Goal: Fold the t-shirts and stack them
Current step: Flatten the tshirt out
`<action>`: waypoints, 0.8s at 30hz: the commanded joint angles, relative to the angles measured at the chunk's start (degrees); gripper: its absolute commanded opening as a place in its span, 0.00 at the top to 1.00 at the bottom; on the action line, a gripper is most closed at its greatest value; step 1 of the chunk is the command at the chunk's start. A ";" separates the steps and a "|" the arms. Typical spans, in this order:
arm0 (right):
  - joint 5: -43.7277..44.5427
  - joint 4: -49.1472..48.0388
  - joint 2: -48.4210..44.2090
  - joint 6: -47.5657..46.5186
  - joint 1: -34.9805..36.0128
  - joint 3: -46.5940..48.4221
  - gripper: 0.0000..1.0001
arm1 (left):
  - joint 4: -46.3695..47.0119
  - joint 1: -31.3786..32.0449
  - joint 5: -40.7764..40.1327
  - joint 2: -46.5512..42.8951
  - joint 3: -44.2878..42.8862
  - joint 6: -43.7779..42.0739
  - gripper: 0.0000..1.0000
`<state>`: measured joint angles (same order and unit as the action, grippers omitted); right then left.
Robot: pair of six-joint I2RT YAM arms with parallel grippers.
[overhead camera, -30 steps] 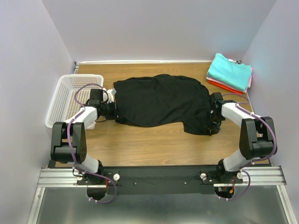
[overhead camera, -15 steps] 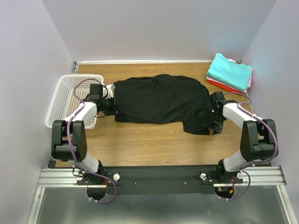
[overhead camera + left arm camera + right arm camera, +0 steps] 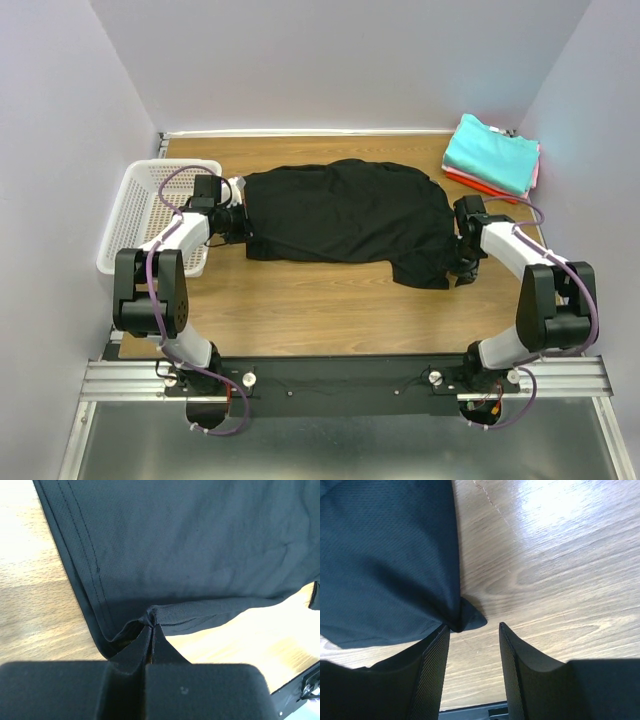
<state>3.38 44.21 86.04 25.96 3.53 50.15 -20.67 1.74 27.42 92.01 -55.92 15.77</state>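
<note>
The large black t-shirt point(image 3: 345, 220) lies spread across the middle of the wooden table. My left gripper point(image 3: 240, 222) is at its left edge, shut on a pinch of the hem, seen in the left wrist view point(image 3: 150, 622). My right gripper point(image 3: 462, 262) is at the shirt's right edge, open, its jaws apart over bare wood with a black cloth corner point(image 3: 465, 617) touching the left finger point(image 3: 432, 665). The teal t-shirt point(image 3: 492, 152) lies folded on top of the red-orange one point(image 3: 480, 185) and a pink one point(image 3: 537, 172) at the back right.
A white plastic lattice basket point(image 3: 150, 215) stands at the left edge beside my left arm. The walls close in on the left, back and right. The metal rail point(image 3: 340, 378) runs along the near edge.
My left gripper has pulled the shirt's left hem a little farther back, flattening the near edge. My right gripper has shifted slightly.
</note>
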 commanded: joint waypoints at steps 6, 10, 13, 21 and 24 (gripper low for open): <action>1.37 -2.54 5.45 -0.20 -0.45 0.91 0.52 | -0.34 0.20 -0.26 1.60 -2.00 -0.04 1.00; -0.91 -4.03 7.56 -1.34 -0.45 1.53 0.58 | -0.34 0.20 -0.17 2.04 -2.35 -0.04 1.00; -1.36 -4.13 8.61 -1.52 -0.37 1.53 0.74 | -0.43 0.20 -0.17 2.39 -2.70 0.14 1.00; -1.00 3.14 6.16 -1.52 -0.54 4.51 0.99 | -1.48 0.20 -1.58 2.13 -4.28 0.49 1.00; -0.22 7.90 3.62 -1.61 -0.45 10.83 1.00 | -2.88 0.20 -2.89 0.28 -6.04 1.37 1.00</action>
<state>1.02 46.46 92.29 24.82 3.36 54.83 -21.80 1.74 26.98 94.11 -59.18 16.12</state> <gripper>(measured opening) 0.010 0.007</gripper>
